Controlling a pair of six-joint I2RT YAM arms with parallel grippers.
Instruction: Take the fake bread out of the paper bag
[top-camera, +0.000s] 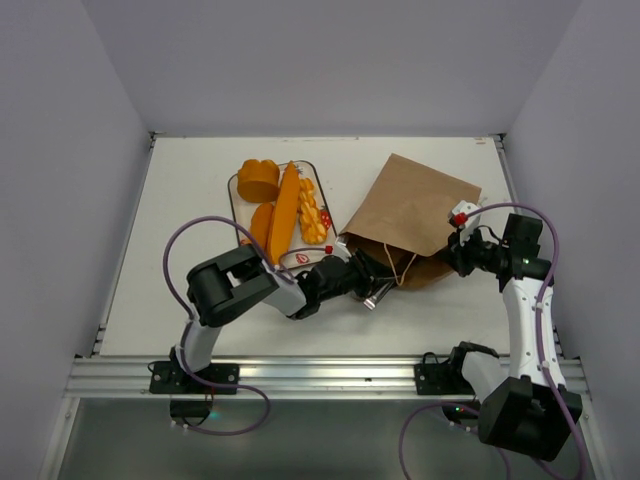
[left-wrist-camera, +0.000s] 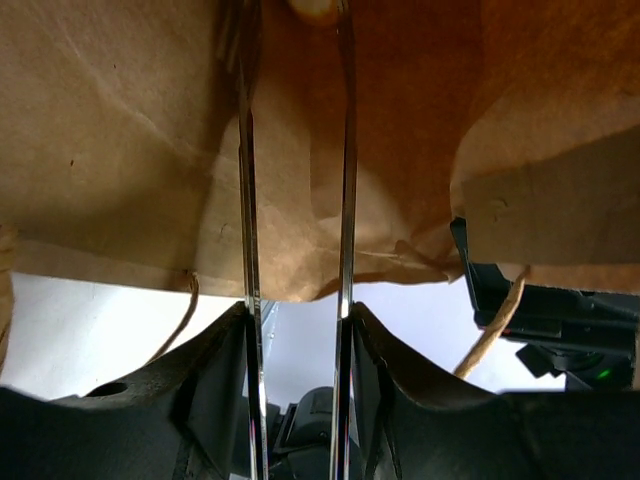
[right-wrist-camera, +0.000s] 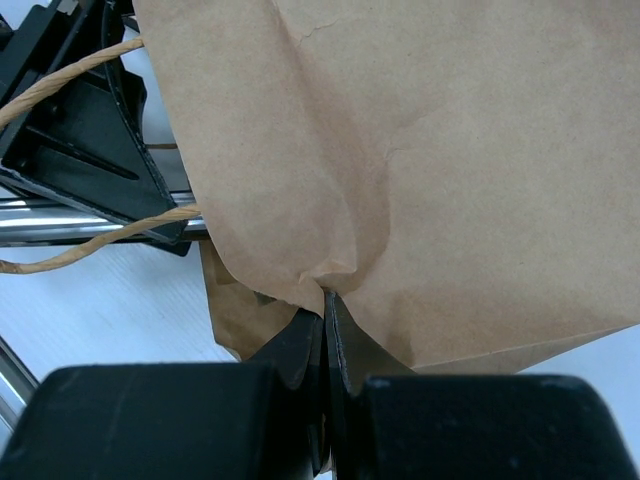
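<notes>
Top view: the left fingers (top-camera: 352, 277) reach toward the open mouth of the brown paper bag (top-camera: 415, 205), which lies on its side on the white surface (top-camera: 180, 300), its mouth held up by the right fingers. They are clamped on a pair of silver metal tongs (top-camera: 378, 292) that stick out ahead of them.

The right fingers (top-camera: 455, 252) sit at the bag's near right edge, across the mouth from the left fingers.

Well behind the left fingers, beside the bag, lies a white tray (top-camera: 233, 198) with small red prints too small to read. It carries four pieces of fake bread: a round bun (top-camera: 258, 180), a long baguette (top-camera: 284, 210), a braided loaf (top-camera: 312, 215) and a smaller orange piece (top-camera: 260, 222).

Left wrist view: the left fingers (left-wrist-camera: 210, 390) press on the outer sides of the tongs (left-wrist-camera: 247, 200). The two blades of the tongs stand apart and run straight ahead into the paper bag (left-wrist-camera: 120, 150). Between the blade tips, at the top edge, a pale golden rounded piece (left-wrist-camera: 315, 8) shows; which bread it is cannot be told. A twisted paper handle (left-wrist-camera: 490, 335) hangs to the right of the fingers.

Right wrist view: the right fingers (right-wrist-camera: 300, 350) are closed together, pinching a fold of the paper bag (right-wrist-camera: 450, 150) at its edge. The bag's wall rises ahead of them, and the handle loops (right-wrist-camera: 70, 75) lie to their left.
</notes>
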